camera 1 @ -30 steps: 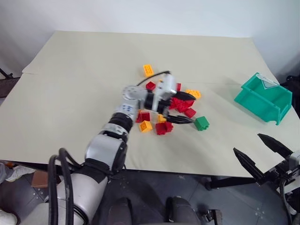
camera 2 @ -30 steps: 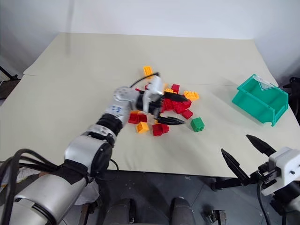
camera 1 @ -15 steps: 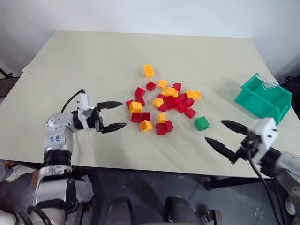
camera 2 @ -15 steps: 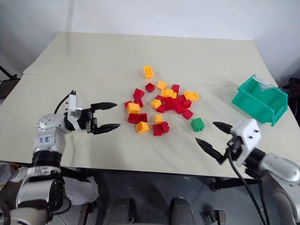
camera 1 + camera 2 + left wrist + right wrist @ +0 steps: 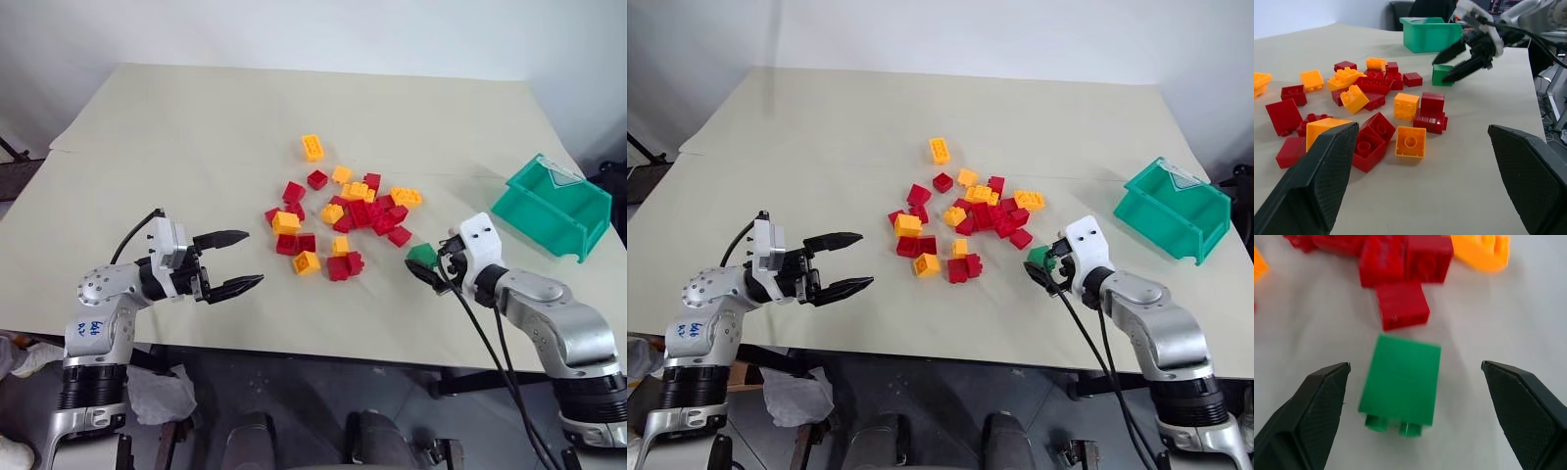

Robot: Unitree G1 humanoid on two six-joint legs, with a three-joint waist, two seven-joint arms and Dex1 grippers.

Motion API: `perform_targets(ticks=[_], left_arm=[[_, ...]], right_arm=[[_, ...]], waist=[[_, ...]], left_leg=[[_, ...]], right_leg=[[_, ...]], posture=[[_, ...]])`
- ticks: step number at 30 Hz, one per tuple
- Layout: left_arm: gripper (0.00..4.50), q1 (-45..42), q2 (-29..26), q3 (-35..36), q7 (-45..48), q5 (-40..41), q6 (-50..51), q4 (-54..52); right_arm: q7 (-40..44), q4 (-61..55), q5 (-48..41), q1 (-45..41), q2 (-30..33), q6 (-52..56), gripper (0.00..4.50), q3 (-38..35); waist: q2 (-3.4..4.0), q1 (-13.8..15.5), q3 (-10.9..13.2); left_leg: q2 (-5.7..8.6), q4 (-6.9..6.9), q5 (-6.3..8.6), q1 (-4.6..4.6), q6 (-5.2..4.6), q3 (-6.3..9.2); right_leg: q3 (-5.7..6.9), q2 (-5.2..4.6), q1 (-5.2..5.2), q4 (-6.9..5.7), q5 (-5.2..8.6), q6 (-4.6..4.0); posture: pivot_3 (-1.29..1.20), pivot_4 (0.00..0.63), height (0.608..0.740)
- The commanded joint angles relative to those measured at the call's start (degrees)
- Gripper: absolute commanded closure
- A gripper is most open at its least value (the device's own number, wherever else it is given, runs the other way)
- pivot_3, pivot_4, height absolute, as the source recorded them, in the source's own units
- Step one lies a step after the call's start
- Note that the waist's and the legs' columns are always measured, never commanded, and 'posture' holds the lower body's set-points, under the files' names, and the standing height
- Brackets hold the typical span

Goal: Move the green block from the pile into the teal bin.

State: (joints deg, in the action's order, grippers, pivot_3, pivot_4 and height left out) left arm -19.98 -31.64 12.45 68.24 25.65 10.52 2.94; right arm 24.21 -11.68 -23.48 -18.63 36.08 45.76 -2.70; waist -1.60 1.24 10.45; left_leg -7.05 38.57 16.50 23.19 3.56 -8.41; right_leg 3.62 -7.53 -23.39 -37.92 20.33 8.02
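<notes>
While both arms reach over the near edge of the table (image 5: pixel 176 127), the left gripper (image 5: pixel 235 261) sits nearest, well to the left of the pile (image 5: pixel 343 220), with its two black fingers spread wide and nothing between them. It points across the tabletop toward the pile and stands clear of every brick.

On the other side of the pile, the right gripper (image 5: pixel 427 266) is down at the green block (image 5: pixel 422 256), jaws spread wide with one finger on each side of it. From the right wrist view the green block (image 5: pixel 1400 382) lies flat on the table in the gap between the fingers, with space showing on both sides, so nothing is clamped; its studs face back toward the gripper. Whether a fingertip brushes the block cannot be told.

That block rests just off the pile's near right edge, a single red brick (image 5: pixel 1402 305) being its closest neighbour there. Beyond it, the pile itself spreads as loose red and yellow-orange bricks, some touching and some apart, with one yellow-orange brick (image 5: pixel 312 147) lying alone past its far side.

Farthest of all, well to the right of the pile and beyond the right arm, the teal bin (image 5: pixel 549 208) stands on the table near its right edge.
</notes>
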Motion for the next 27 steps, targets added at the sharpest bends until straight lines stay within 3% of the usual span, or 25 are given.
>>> perform_targets(ticks=[1,3,9,13,18,22,27], left_arm=[[0.00,-0.3,-0.9,0.0,-0.5,2.4,0.6,-2.9],[0.00,-0.8,-1.0,-0.5,-0.3,2.9,0.8,-3.1],[0.00,-2.6,-0.5,-2.6,1.1,3.3,0.3,-2.0],[0.00,-3.8,0.6,-3.8,1.0,3.4,-0.2,-1.2],[0.00,-5.6,4.6,-2.7,-5.8,7.7,6.2,-3.4],[0.00,-6.8,6.8,-5.0,-11.5,3.9,5.1,-3.4],[0.00,-7.4,7.9,-7.3,-16.9,-0.2,4.4,-2.8]], right_arm=[[-0.4,-1.8,-1.7,0.2,-1.8,3.0,0.39,-1.9],[0.1,-2.7,-1.5,0.7,-2.2,2.7,0.84,-2.0],[2.7,-5.2,-1.4,3.8,-3.4,-4.1,2.94,-4.5],[4.7,-8.3,-1.2,7.4,-2.8,-10.4,3.00,-7.6],[1.4,-9.1,-1.8,6.3,-1.8,-17.4,3.00,-20.4],[-0.6,-0.9,1.5,1.5,3.2,-18.1,3.00,-24.0],[-3.3,17.1,8.4,-8.1,9.2,-17.6,3.00,-20.7]], waist=[[0.00,-0.2,0.0],[0.00,-0.2,0.0],[0.00,0.1,0.0],[0.00,0.1,0.0],[0.00,0.1,0.0],[0.00,0.0,0.0],[0.01,-0.5,0.0]], left_leg=[[-0.01,0.00,0.00,0.00,0.00,-0.01],[-0.01,0.01,0.00,0.00,0.00,-0.01],[0.01,-0.01,0.00,0.01,0.00,-0.02],[0.01,-0.05,0.00,0.02,0.00,-0.03],[0.03,0.03,0.01,0.05,-0.02,-0.02],[0.01,0.02,0.01,0.00,-0.02,-0.02],[0.02,0.05,0.01,0.00,-0.02,-0.10]], right_leg=[[0.00,0.00,-0.01,0.00,0.00,0.00],[0.00,0.00,-0.01,-0.01,0.00,0.00],[0.00,0.00,0.00,0.05,0.00,0.00],[0.00,0.00,-0.01,0.06,0.00,0.00],[-0.01,-0.02,0.02,0.10,0.00,0.00],[-0.03,-0.01,0.02,0.07,0.00,0.00],[-0.08,-0.02,0.01,0.09,-0.01,0.00]], posture=[[0.00,0.150,0.740],[0.00,0.150,0.740],[0.00,0.150,0.740],[0.00,0.150,0.740],[0.00,0.150,0.740],[0.00,0.150,0.740],[0.00,0.150,0.740]])
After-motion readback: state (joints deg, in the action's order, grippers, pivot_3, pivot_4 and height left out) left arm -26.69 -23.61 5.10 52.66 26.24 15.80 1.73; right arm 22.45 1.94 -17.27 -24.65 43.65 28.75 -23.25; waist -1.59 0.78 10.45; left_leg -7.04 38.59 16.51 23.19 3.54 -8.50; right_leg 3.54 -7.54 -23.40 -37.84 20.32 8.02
